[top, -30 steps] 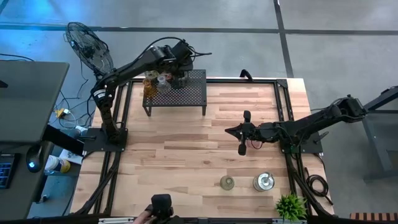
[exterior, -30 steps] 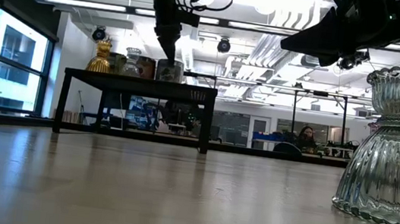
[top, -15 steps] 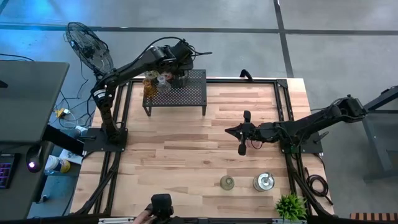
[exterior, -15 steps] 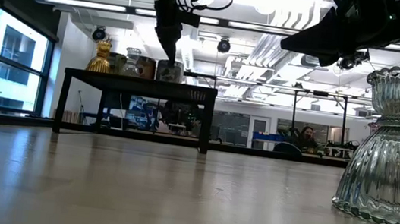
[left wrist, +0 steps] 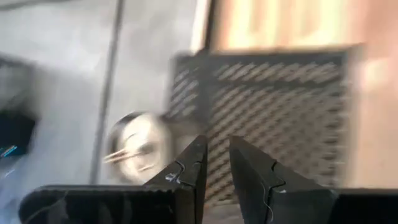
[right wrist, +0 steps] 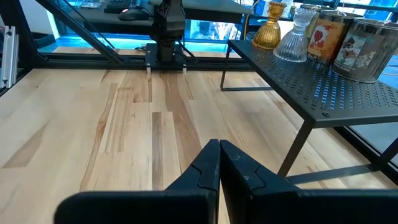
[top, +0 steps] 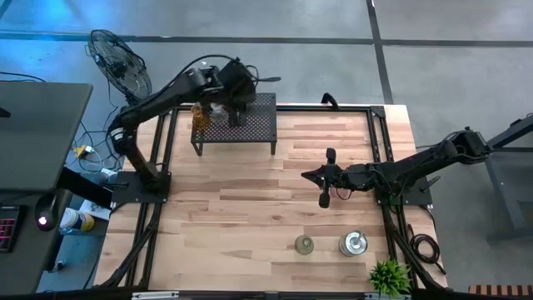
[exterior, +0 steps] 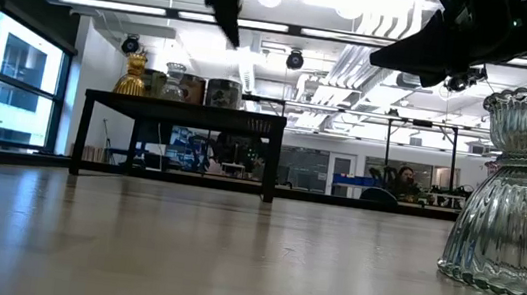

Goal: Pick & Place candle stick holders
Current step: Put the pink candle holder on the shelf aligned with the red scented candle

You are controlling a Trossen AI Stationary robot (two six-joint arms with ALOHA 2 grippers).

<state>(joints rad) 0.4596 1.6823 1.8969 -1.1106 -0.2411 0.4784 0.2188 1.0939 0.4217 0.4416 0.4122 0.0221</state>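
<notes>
Several candle stick holders stand on their bases at the left end of the black perforated rack [top: 250, 125]: a gold one [right wrist: 268, 25], a clear glass one [right wrist: 295, 37] and three printed tins [right wrist: 367, 40]. My left gripper [left wrist: 214, 146] hovers above them, fingers pointing down, a narrow gap between them, empty. It shows high above the rack in the low view [exterior: 229, 2]. Two more holders, a small glass one [top: 305, 244] and a silver one [top: 355, 243], stand on the table near its front right. My right gripper [right wrist: 219, 155] is shut and empty, level above mid-table.
A ribbed clear glass holder [exterior: 515, 189] stands close in front of the low camera. A small green plant [top: 389, 275] is at the front right corner. The wooden table [top: 250, 217] is bare wood between the rack and the front holders.
My left gripper has risen from the right-hand tin on the rack, where its fingers reached down a second ago, and has shifted a little toward the table's front. The tin has stayed on the rack. My right arm has kept still.
</notes>
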